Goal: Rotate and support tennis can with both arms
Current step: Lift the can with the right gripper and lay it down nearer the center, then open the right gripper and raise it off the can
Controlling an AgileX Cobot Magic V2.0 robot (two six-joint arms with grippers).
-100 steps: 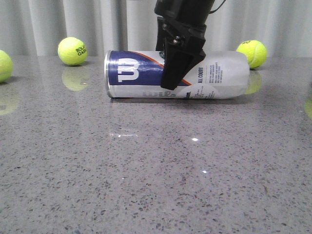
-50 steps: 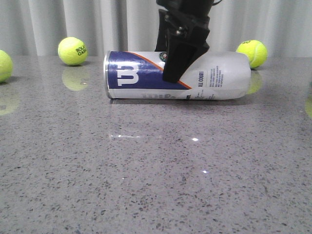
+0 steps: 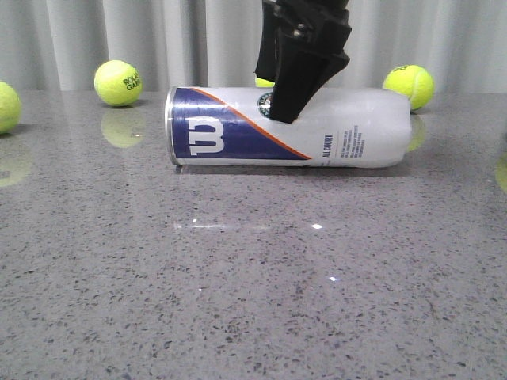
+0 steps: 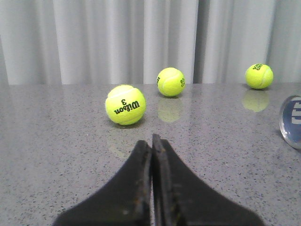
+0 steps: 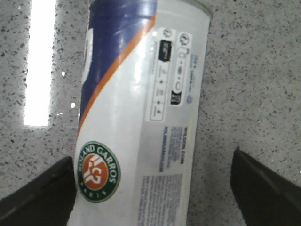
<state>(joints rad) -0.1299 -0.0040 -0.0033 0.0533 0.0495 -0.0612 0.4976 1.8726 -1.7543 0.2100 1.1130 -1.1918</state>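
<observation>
From the front, the tennis can lies on its side across the upper middle of the frame on the grey table, with the right gripper hanging over its middle and tennis balls behind. In the left wrist view, the left gripper has its fingers pressed together, holding nothing; only the can's end shows at the right edge. In the right wrist view, the fingers stand spread wide either side of the can, not gripping it. With nothing bracing it, the can could roll away if one finger touches first.
</observation>
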